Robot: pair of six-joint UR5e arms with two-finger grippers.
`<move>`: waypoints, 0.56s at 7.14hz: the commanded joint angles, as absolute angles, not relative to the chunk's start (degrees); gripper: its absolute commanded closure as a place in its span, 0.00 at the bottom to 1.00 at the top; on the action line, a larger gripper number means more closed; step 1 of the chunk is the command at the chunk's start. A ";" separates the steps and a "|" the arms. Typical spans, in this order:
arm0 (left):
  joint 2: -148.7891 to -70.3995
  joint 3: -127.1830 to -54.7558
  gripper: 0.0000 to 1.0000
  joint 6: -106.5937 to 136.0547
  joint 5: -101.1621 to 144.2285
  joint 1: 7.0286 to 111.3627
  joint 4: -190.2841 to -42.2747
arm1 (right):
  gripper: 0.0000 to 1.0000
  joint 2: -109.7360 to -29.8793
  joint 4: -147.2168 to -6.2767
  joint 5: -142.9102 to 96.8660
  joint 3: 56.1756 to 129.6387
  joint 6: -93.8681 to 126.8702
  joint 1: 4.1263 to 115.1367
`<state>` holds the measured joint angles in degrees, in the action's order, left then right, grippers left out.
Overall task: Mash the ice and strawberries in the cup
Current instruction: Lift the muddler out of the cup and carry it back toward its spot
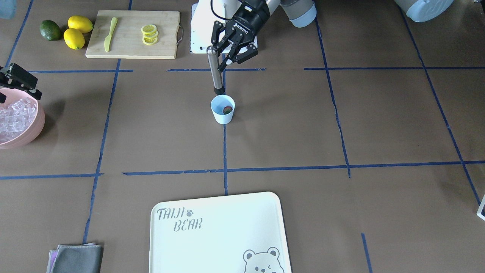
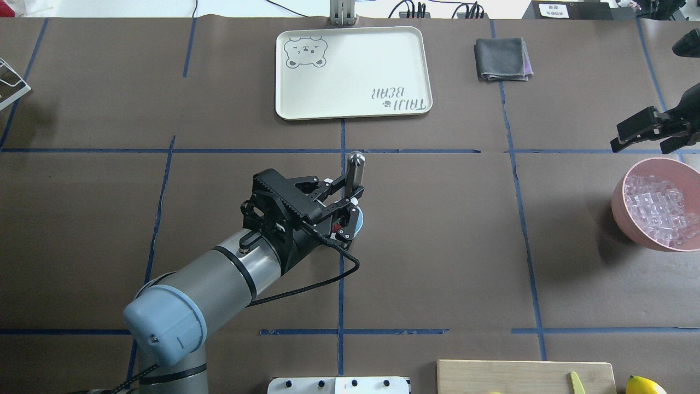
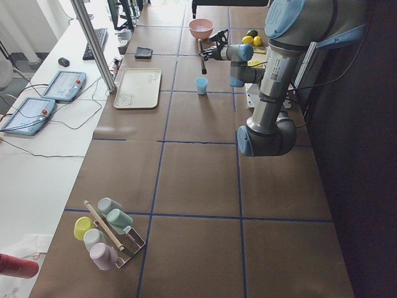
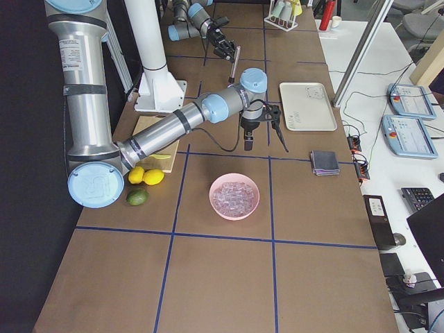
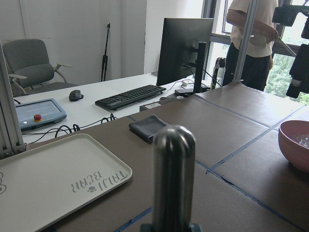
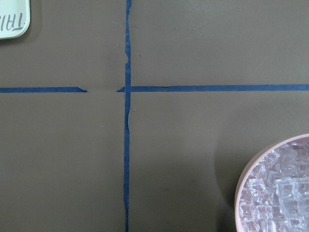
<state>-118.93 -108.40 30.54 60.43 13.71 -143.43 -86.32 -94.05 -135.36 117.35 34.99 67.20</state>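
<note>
I grip a steel muddler in my left claw, the fingers closed on its upper part, just below the rounded top. It hangs nearly upright, and its black tip sits just above the rim of the cup on the side nearer my base, not down inside. The light-blue cup stands upright near the middle of the desk, beside a line of blue tape. The strawberry lies on the bottom of the cup, a small dark red lump. I cannot make out anything else inside the cup.

My right claw hovers well off to my right, just beyond the far rim of the pink bowl. Its fingers are spread apart with nothing between them. The ice is heaped in that bowl as clear cubes.

A pale tray printed with a bear lies across the desk from me, and a folded grey cloth lies beside it.
</note>
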 commanded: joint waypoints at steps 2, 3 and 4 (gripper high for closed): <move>-116.91 -110.30 1.00 31.37 60.29 15.90 -143.17 | 0.01 -87.62 -93.52 -135.88 117.25 34.98 68.20; -114.81 -110.22 1.00 31.55 60.38 17.74 -143.00 | 0.00 -87.63 -93.52 -135.70 117.16 34.98 68.38; -113.65 -110.13 1.00 31.47 60.73 20.10 -140.56 | 0.01 -87.71 -93.43 -135.70 117.16 34.98 68.47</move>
<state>-115.38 -110.17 31.43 60.45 17.61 -142.48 -87.59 -93.52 -135.78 117.20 34.98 68.29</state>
